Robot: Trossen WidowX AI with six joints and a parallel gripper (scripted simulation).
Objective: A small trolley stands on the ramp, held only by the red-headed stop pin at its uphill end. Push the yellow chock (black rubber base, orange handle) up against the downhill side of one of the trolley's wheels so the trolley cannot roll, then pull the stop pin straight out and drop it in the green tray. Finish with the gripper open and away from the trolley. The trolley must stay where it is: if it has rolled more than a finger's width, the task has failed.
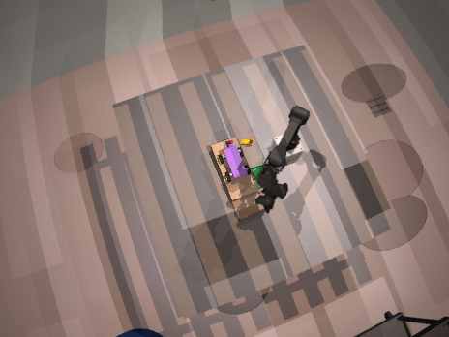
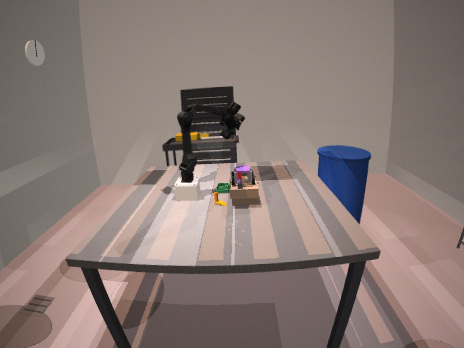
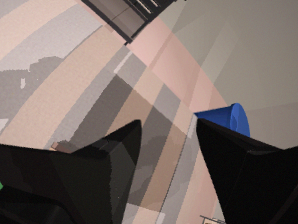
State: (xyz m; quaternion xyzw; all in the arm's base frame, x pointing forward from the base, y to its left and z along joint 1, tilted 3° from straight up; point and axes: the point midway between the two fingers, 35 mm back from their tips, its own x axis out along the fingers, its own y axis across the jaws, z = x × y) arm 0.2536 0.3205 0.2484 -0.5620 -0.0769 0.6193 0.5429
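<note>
The purple trolley stands on the wooden ramp. The red-headed stop pin stands at its uphill end. The yellow chock lies on the table beside the ramp's uphill end, its orange handle showing; its black base cannot be made out. The green tray sits beside the ramp, partly hidden by the arm in the top view. My gripper is partly open and empty, high above the table near the ramp's downhill end.
The arm's white base stands beyond the tray from the ramp. A blue barrel stands on the floor beside the table. A dark rack with yellow things stands behind the table.
</note>
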